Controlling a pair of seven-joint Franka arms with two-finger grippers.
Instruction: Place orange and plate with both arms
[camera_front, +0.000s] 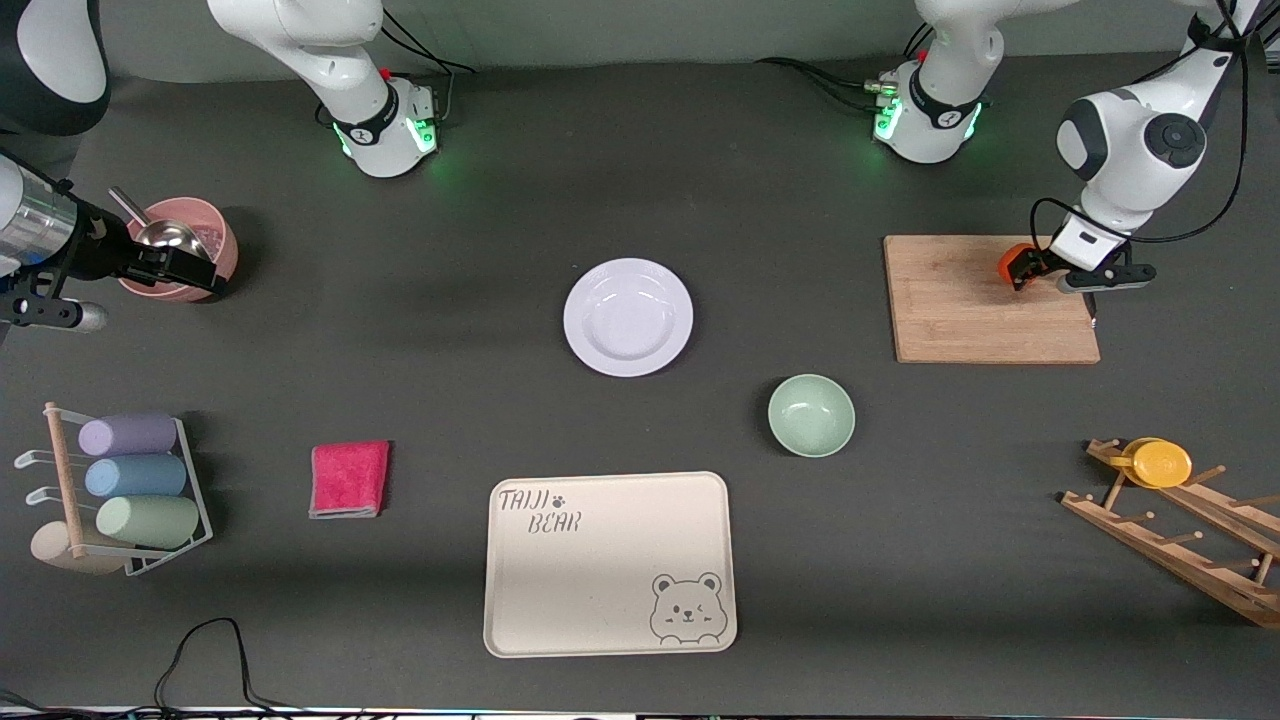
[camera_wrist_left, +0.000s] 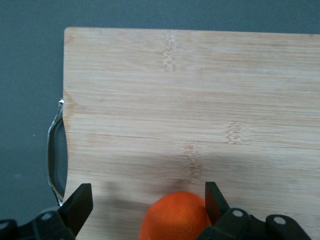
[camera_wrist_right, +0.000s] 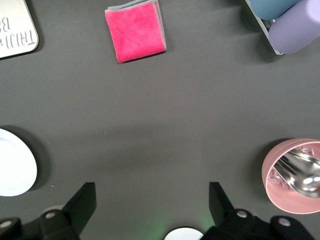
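The left tool (camera_front: 1030, 272) sits low over the wooden cutting board (camera_front: 960, 310) at the left arm's end of the surface, its fingers spread wide with the orange (camera_wrist_left: 175, 217) between them; the left wrist view shows a gap only on the left side of the fruit, so it is straddled, not yet squeezed, and rests on the board. That stance suggests a grasp about to begin: the fingers need only close. The plate (camera_front: 628, 316) lies flat and untouched at the middle of the surface, between the two bases, farther from the front camera than the beige bear tray (camera_front: 610, 565) and the green bowl (camera_front: 811, 415). The right tool (camera_wrist_right: 150, 212) waits, released and empty, up over the right arm's end of the surface beside the pink bowl (camera_front: 215, 240), probably holding off until its turn for the plate.
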